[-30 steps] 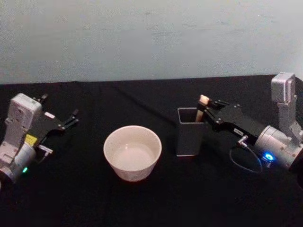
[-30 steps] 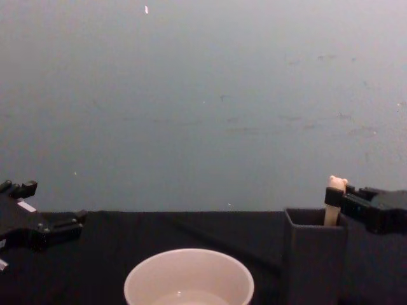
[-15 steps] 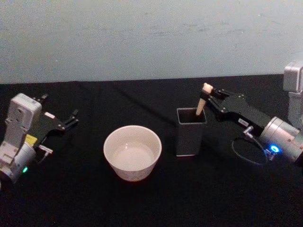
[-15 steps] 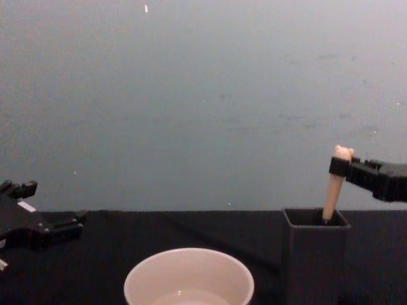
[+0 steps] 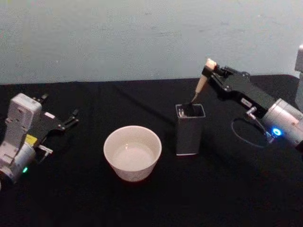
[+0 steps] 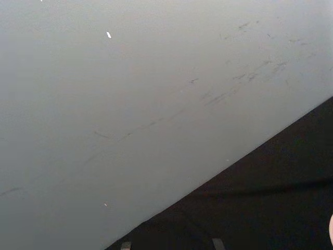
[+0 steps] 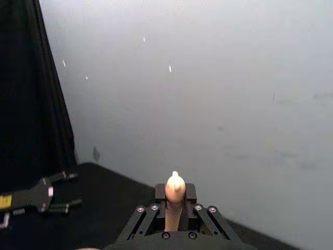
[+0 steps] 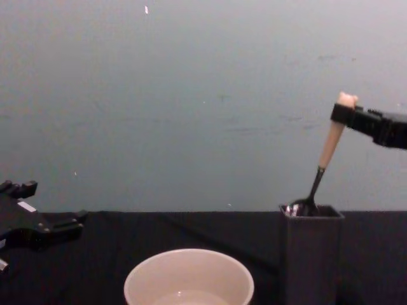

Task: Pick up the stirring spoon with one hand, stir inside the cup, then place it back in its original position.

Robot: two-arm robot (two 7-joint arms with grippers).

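My right gripper [image 5: 208, 72] [image 8: 343, 114] is shut on the cream handle of the stirring spoon [image 5: 200, 85] [image 8: 329, 147], just below its bear head [image 7: 175, 186]. The spoon hangs tilted, its shiny bowl [image 8: 297, 207] level with the rim of the dark grey square holder [image 5: 190, 129] [image 8: 311, 254]. The cream-white cup [image 5: 132, 152] [image 8: 189, 278] stands left of the holder at the table's middle. My left gripper [image 5: 71, 119] [image 8: 60, 227] rests open at the far left, away from both.
A black cloth [image 5: 213, 189] covers the table, with a pale wall [image 5: 142, 38] behind it. A dark cable [image 5: 244, 137] loops beside the right arm, right of the holder. Bare cloth lies in front of the cup and holder.
My right gripper has risen with the spoon, drawing it up out of the holder until its bowl reaches the rim. The left arm has stayed still.
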